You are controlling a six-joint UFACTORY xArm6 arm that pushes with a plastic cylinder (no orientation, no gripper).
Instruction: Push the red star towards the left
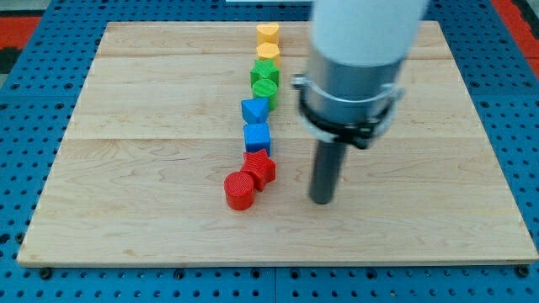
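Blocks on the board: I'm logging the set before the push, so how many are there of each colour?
Yellow: 2
Green: 2
Blue: 2
Red: 2, the red star and a red cylinder
Total: 8
My tip stands at the red star's right, apart from it.

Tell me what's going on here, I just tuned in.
My tip is down on the wooden board, to the view's right of the red star, with a gap between them. The star sits at the lower end of a line of blocks, touching the red cylinder, below the blue cube. Above them come a blue block, two green blocks and two yellow ones. The leftward push has not made contact yet.
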